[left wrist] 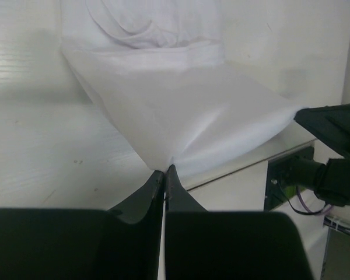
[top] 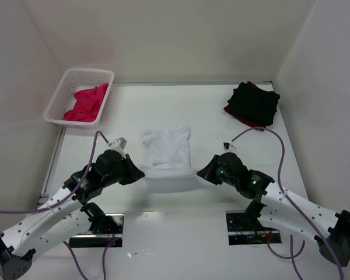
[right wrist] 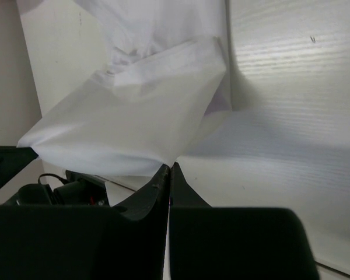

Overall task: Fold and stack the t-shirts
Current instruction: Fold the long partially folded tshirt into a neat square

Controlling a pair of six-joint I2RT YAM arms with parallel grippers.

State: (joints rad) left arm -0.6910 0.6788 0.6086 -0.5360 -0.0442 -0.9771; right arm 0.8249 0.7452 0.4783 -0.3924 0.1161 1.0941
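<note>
Right of basket (top: pixel 57 96): white shirt (top: pixel 166 149), seemingly limp, light; hem corners pinched in closed left gripper (top: pixel 142 174), right gripper (top: pixel 199 171).

White arms (top: pixel 49 214), black wrists (top: pixel 112 169), purple cables (top: pixel 282 158)

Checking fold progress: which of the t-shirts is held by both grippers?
The white t-shirt at mid-table: left gripper and right gripper each pinch a near corner. The pink t-shirt lies in the basket, the black t-shirt at far right.
</note>
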